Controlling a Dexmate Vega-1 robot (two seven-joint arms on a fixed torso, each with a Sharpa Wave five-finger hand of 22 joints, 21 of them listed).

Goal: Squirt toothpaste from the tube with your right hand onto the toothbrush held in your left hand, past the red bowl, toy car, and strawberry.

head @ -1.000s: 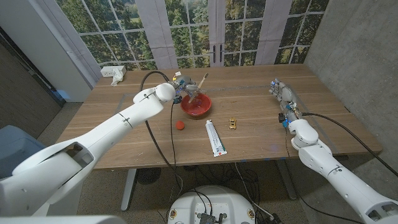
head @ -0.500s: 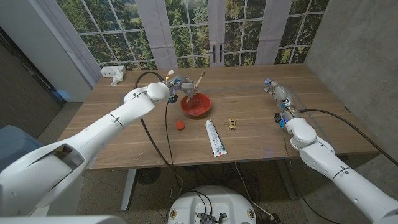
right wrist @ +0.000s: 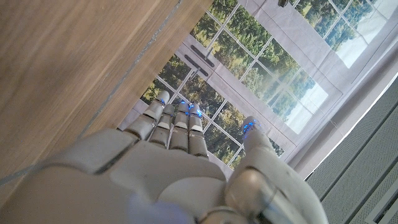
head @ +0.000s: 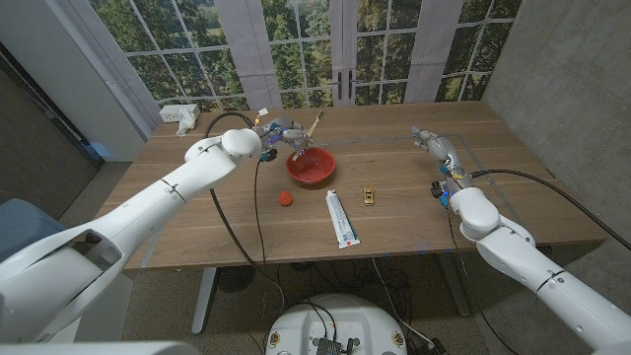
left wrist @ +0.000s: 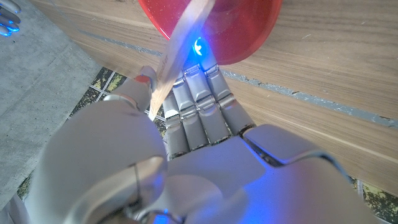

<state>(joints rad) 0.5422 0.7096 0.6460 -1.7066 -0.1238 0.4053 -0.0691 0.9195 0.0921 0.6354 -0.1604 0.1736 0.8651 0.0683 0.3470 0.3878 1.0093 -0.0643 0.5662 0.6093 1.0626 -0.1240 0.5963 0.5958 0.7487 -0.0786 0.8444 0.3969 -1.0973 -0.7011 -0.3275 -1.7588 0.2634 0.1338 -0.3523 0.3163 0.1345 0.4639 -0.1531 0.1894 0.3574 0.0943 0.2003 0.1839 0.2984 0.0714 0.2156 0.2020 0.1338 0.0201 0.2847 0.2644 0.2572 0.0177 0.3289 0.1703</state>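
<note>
Currently we find the left hand (head: 279,131) gripping the toothbrush (head: 315,126) above the far rim of the red bowl (head: 311,166). Our right hand (head: 434,145) hangs empty, fingers apart, well away from the toothpaste tube (head: 341,218), which lies flat near the table's front edge between the strawberry (head: 285,197) and the toy car (head: 369,195) (both close). We judge a wide reach could knock the car aside.

Bowl (head: 311,166) behind tube (head: 341,218); strawberry (head: 286,197) left of tube, toy car (head: 369,195) right.
</note>
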